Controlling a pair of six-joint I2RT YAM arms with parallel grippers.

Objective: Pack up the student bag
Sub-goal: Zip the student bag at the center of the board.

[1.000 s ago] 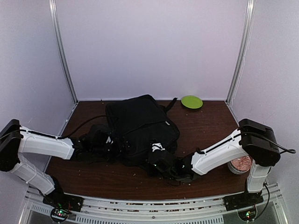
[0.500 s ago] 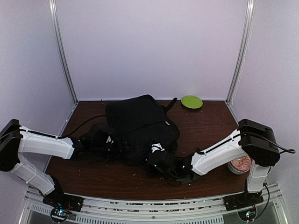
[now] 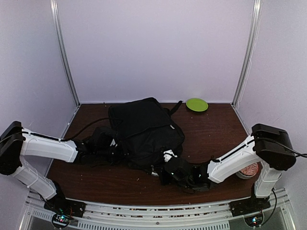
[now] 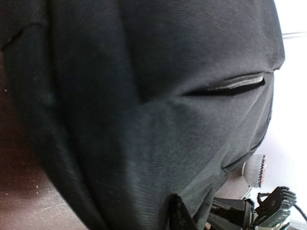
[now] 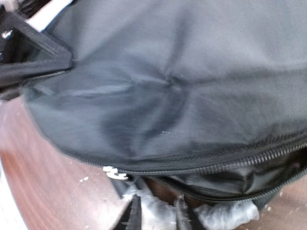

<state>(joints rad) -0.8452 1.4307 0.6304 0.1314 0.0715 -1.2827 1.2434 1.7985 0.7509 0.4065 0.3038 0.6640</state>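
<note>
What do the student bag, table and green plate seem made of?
The student bag: matte black woven fabric; weave, soft creases and zip teeth show in the wrist views. The table: dark brown wood or wood-look laminate, slight sheen. The plate: probably plastic, smooth uniform bright green, too small to be sure.

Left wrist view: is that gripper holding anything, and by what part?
The left gripper appears to pinch the bag by a fold of outer fabric; jaws mostly hidden.

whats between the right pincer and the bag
Crinkled clear plastic lies on the table just ahead of the right pincer, against the zipped edge of the bag. Only the right wrist view shows it.
</note>
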